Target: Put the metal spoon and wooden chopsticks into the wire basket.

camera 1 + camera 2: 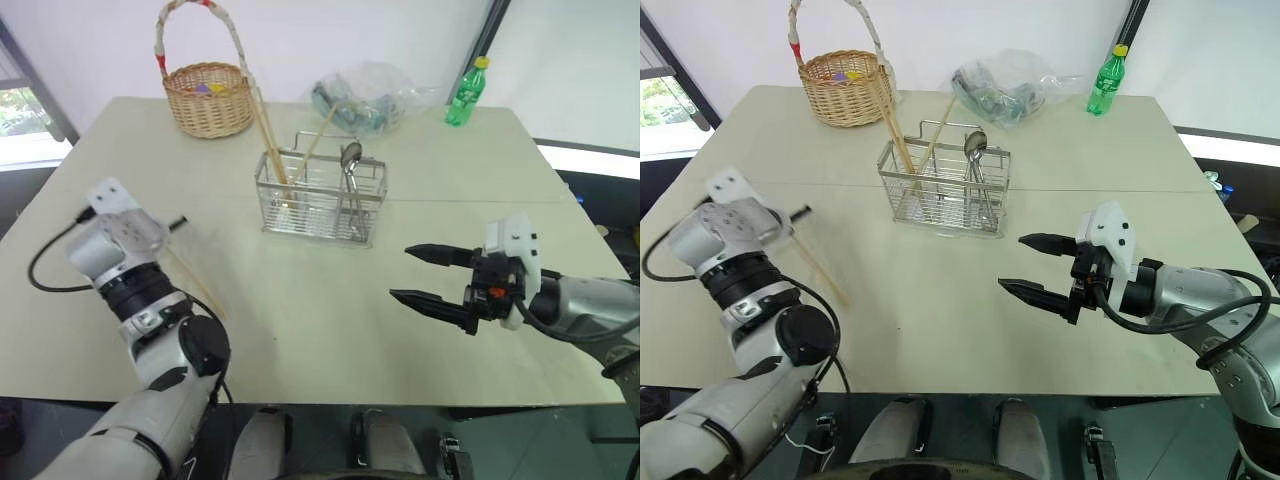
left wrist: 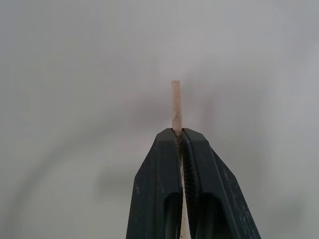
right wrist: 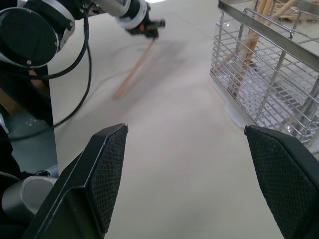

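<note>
The wire basket [image 1: 312, 212] stands at the table's middle. The metal spoon [image 1: 351, 156] stands in its right part, bowl up. Three wooden chopsticks [image 1: 270, 140] lean in its left part. My left gripper [image 2: 180, 137] is shut on the end of another chopstick [image 1: 820, 270], which slants down toward the table's near edge; the right wrist view shows this chopstick [image 3: 134, 69] hanging from the left gripper [image 3: 149, 27]. My right gripper [image 1: 420, 272] hovers open and holds nothing, to the front right of the basket [image 3: 269, 64].
A round wicker basket [image 1: 208, 98] with a tall handle stands at the far left. A clear plastic bag [image 1: 365, 100] and a green bottle [image 1: 466, 93] sit along the far edge. Bare tabletop [image 1: 320, 320] lies between my arms.
</note>
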You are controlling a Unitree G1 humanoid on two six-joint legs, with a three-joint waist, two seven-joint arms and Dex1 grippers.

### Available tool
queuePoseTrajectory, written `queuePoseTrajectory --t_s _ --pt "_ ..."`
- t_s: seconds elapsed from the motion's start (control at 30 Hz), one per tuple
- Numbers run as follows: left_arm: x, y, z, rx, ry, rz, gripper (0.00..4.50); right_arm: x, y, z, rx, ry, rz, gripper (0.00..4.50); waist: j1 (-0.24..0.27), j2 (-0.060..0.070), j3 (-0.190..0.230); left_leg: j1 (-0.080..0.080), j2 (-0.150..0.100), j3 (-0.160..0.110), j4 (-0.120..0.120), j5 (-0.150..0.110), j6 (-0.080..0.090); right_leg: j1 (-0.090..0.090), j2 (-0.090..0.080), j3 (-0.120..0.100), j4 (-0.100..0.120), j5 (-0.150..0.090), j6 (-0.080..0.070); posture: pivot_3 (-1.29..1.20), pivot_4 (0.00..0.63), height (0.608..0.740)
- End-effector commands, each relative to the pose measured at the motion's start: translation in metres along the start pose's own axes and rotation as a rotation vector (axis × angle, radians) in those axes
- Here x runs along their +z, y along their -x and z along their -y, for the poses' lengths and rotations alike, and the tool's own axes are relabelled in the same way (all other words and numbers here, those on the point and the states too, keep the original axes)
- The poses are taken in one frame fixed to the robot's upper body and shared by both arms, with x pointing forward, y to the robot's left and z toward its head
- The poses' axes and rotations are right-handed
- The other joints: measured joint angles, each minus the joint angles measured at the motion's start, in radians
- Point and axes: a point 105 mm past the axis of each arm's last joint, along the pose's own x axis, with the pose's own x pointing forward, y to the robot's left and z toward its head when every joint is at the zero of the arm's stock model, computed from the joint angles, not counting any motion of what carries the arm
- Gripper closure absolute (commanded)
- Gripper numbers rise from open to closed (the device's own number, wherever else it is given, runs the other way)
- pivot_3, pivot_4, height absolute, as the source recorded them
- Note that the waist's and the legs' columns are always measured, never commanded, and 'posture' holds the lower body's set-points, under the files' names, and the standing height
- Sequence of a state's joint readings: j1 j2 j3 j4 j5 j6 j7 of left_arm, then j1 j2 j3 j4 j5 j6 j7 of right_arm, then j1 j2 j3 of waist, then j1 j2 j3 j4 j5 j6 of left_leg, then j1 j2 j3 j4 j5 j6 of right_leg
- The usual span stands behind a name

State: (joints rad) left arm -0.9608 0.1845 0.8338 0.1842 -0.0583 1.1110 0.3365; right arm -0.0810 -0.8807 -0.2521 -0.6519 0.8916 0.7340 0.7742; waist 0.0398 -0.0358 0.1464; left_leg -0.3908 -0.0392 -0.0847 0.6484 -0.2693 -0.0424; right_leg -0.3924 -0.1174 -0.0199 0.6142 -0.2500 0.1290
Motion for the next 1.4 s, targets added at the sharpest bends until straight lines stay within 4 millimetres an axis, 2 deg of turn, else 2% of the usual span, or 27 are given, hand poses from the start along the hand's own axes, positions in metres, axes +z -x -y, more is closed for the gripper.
queuePoseTrajectory --t_s 0.03,0.17,0.27,0.33,0.4,0.5,0.6,0.73,0.9,1.13,1.23,1.4 --pt "0.090 0.019 0.020 -0.198 0.236 0.360 4.45 0.014 0.002 -0.001 0.004 0.029 0.046 0.63 0.002 -0.001 0.000 0.000 0.000 0.000 0.000 0.000 0.000 0.000 0.000 0.000 0.000 0.000 0.000 0.00 0.150 0.666" --pt "0.147 0.047 0.038 -0.410 0.391 0.580 4.45 0.015 0.001 0.000 0.001 0.021 0.054 0.63 0.002 -0.002 0.000 -0.001 0.000 0.000 0.000 0.000 0.002 0.001 -0.002 -0.001 -0.002 0.000 0.000 0.00 0.150 0.666" --pt "0.187 0.089 0.070 -0.673 0.446 0.721 4.45 0.015 -0.001 -0.003 0.006 0.016 0.060 0.63 0.002 -0.002 0.000 -0.001 -0.001 0.000 0.000 0.001 0.004 0.001 -0.003 -0.002 -0.002 0.000 0.000 0.00 0.150 0.666" --pt "0.200 0.117 0.095 -0.855 0.463 0.756 4.45 0.015 -0.002 -0.003 0.004 0.012 0.063 0.63 0.001 -0.003 0.000 -0.002 0.000 0.000 0.000 0.001 0.004 0.001 -0.003 -0.004 -0.002 0.000 0.000 0.00 0.150 0.666" --pt "0.201 0.140 0.122 -1.018 0.440 0.751 4.45 0.014 -0.002 -0.004 -0.002 0.009 0.065 0.63 0.001 -0.003 0.000 -0.002 0.000 0.000 0.000 0.001 0.004 0.002 -0.003 -0.006 -0.002 0.000 0.000 0.00 0.150 0.666" --pt "0.192 0.151 0.146 -1.112 0.377 0.721 4.45 0.014 -0.002 -0.005 -0.011 0.004 0.069 0.63 -0.001 0.000 -0.001 -0.001 0.000 0.000 0.000 0.001 0.004 0.003 -0.003 -0.006 -0.002 0.000 0.000 0.00 0.150 0.666" --pt "0.156 0.157 0.181 -1.198 0.145 0.692 4.45 0.015 0.000 -0.003 -0.036 -0.001 0.077 0.63 -0.002 0.001 -0.001 0.000 0.000 0.000 0.000 0.001 0.005 0.004 -0.002 -0.006 -0.001 0.000 0.000 0.00 0.150 0.666" --pt "0.115 0.157 0.205 -1.271 -0.065 0.649 4.45 0.015 0.001 -0.003 -0.065 -0.009 0.090 0.63 -0.004 0.001 -0.001 0.000 0.000 0.000 0.001 0.001 0.005 0.003 -0.001 -0.006 0.000 0.000 0.000 0.00 0.150 0.666" --pt "0.068 0.152 0.218 -1.322 -0.223 0.614 4.45 0.014 0.003 -0.003 -0.092 -0.020 0.096 0.63 -0.003 0.002 0.000 -0.001 0.000 0.000 0.000 0.001 0.005 0.002 -0.001 -0.006 -0.001 0.000 -0.001 0.00 0.150 0.666" --pt "0.021 0.143 0.219 -1.336 -0.332 0.602 4.45 0.014 0.002 -0.002 -0.108 -0.026 0.103 0.63 -0.001 0.002 0.000 -0.001 0.001 0.000 0.000 0.001 0.006 0.003 -0.002 -0.006 -0.001 0.000 -0.001 0.00 0.150 0.666" --pt "0.011 0.139 0.214 -1.334 -0.334 0.589 3.43 0.014 0.002 0.000 -0.112 -0.027 0.104 0.63 -0.001 0.002 0.000 -0.001 0.001 0.000 0.001 0.001 0.006 0.002 -0.002 -0.006 -0.001 0.000 -0.002 0.00 0.150 0.666" --pt "0.010 0.137 0.206 -1.311 -0.320 0.584 0.85 0.014 0.002 0.005 -0.118 -0.028 0.105 0.63 -0.002 0.002 0.000 -0.001 0.001 0.000 0.001 0.001 0.006 0.002 -0.002 -0.006 -0.002 0.001 -0.002 0.00 0.150 0.666"
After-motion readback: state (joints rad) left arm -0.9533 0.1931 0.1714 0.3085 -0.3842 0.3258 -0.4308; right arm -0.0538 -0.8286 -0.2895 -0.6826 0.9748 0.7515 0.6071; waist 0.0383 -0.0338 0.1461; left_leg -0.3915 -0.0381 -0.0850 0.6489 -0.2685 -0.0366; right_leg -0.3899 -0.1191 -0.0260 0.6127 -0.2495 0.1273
